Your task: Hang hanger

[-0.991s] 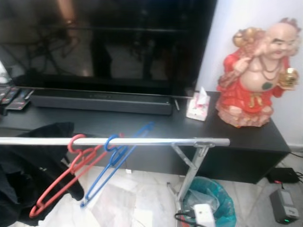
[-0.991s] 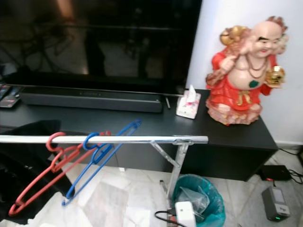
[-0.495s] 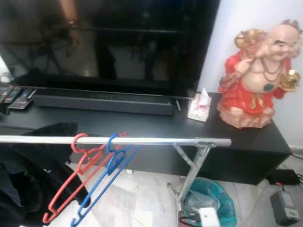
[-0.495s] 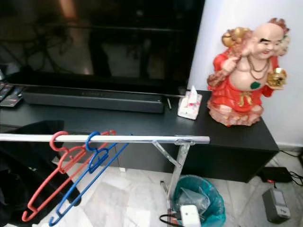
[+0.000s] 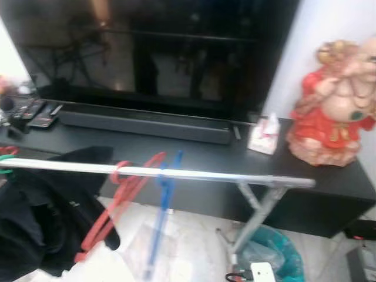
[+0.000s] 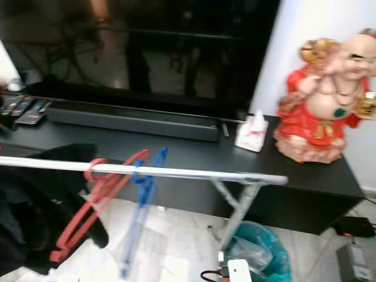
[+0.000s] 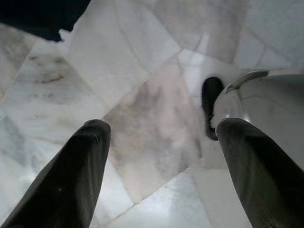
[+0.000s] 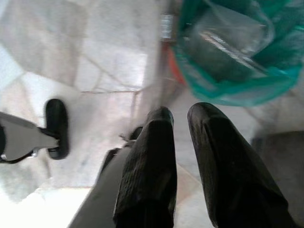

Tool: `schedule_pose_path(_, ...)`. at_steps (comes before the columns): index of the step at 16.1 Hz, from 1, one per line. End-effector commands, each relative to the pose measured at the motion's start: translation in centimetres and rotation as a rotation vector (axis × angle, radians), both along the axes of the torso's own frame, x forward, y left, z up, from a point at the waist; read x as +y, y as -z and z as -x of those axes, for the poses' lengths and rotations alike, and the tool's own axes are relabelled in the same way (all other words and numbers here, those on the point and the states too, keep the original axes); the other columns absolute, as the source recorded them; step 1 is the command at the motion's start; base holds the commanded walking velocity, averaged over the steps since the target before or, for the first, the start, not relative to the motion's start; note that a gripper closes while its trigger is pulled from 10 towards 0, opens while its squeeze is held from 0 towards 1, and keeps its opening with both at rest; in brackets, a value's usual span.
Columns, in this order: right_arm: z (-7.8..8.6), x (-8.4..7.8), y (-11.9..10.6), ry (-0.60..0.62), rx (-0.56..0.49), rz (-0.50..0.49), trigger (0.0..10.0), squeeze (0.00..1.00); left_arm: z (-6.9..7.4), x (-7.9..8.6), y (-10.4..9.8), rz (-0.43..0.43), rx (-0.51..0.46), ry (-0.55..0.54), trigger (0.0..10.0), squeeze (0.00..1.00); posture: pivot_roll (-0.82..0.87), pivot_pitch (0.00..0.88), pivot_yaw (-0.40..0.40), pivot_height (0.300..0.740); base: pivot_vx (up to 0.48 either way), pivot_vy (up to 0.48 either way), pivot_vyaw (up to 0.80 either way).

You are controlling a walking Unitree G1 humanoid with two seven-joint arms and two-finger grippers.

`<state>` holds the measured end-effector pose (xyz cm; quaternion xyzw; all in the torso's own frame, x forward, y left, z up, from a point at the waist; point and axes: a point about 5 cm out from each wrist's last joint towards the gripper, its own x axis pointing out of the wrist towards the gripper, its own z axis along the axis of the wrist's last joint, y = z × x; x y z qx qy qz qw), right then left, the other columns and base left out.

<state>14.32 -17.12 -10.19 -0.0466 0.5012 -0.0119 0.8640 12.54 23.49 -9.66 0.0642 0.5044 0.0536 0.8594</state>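
A thin, round, silvery metal rail (image 6: 176, 172) ran across the front of the scene, carried at its right end on slanted metal legs (image 6: 235, 214). Two slim plastic hangers hung from it by their curled hooks, close together: a red hanger (image 6: 88, 214) on the left and a blue hanger (image 6: 138, 217) just to its right, the blue one blurred and seen nearly edge-on. Soft black clothing (image 5: 41, 217) was draped in a heap below and behind the rail's left part. Behind stood a low, matte black cabinet (image 6: 329, 176) bearing a large glossy dark television (image 6: 147, 47), a long black soundbar (image 6: 132, 120), some remote controls (image 5: 35, 111) at the left, a small tissue pack (image 6: 251, 132) and a rounded, shiny red-robed figurine (image 6: 323, 111). On the pale marble floor (image 6: 182, 241) lay a teal plastic-lined bin (image 6: 258, 255) beside the legs. The left gripper (image 7: 161, 137) pointed down at the veined marble tiles, its two blunt, rubbery black fingers (image 7: 78, 171) spread wide with nothing between them; a curved silver leg part with a black foot (image 7: 211, 107) showed near it. The right gripper (image 8: 179, 123) also hung low over the floor, its textured fingers (image 8: 149, 161) nearly together and empty, the teal bin beyond them.
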Motion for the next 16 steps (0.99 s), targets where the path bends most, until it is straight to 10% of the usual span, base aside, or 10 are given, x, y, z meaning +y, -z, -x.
schedule_pose_path(1,0.49,-0.12,0.15,0.008,0.008,-0.003,10.0,0.0,0.37,-0.23,0.19,0.002,0.013,0.007,10.0,0.0,-0.02,0.0,-0.001,0.74,0.0,0.379,0.0)
schedule_pose_path(16,0.37,0.12,0.16,0.026,0.013,-0.011,10.0,0.0,0.03,-0.53,0.12,0.009,0.004,0.05,10.0,0.0,-0.02,0.0,0.01,0.74,0.0,0.272,0.0)
